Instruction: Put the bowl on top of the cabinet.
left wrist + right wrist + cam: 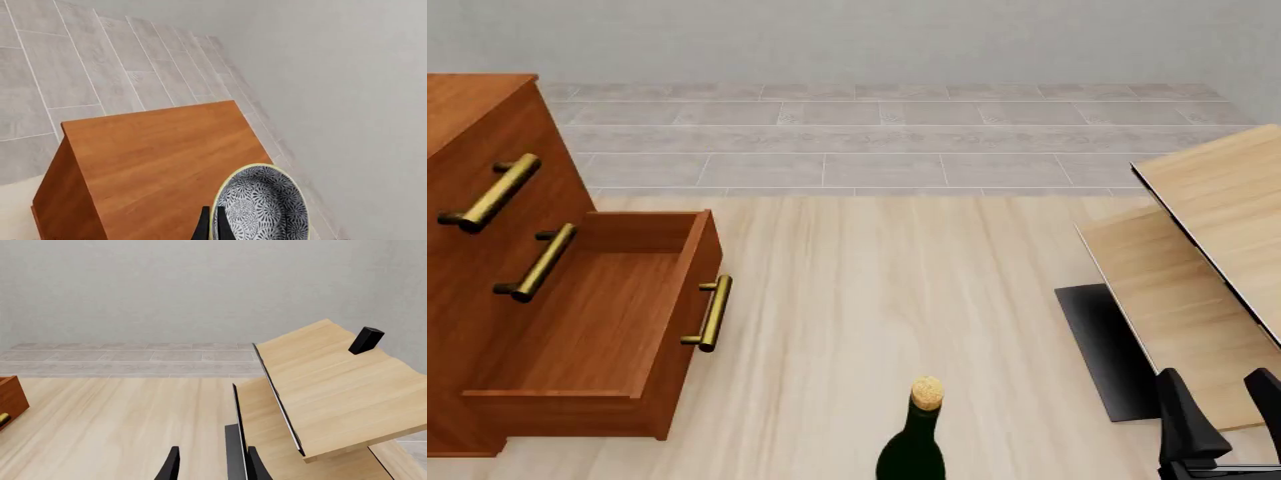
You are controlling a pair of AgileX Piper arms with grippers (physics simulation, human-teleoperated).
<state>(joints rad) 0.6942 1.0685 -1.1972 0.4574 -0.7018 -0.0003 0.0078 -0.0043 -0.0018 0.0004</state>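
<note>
In the left wrist view the bowl (263, 205), pale-rimmed with a blue-grey speckled inside, hangs tilted above the flat top of the reddish-brown cabinet (160, 155). It sits near the edge of that top on the wall side. My left gripper (213, 223) is shut on the bowl's rim, its two dark fingers pinching it. In the front view the cabinet (481, 130) stands at the left; neither the bowl nor the left gripper shows there. My right gripper (1224, 405) is low at the right, open and holding nothing; in its wrist view the gripper (213, 467) has nothing between its fingers.
One cabinet drawer (601, 320) is pulled out, its brass handle (709, 313) facing the room. A dark bottle with a cork (914, 440) stands at the front centre. A pale wood structure of slanted panels is at the right, with a small black block (365, 340) on it.
</note>
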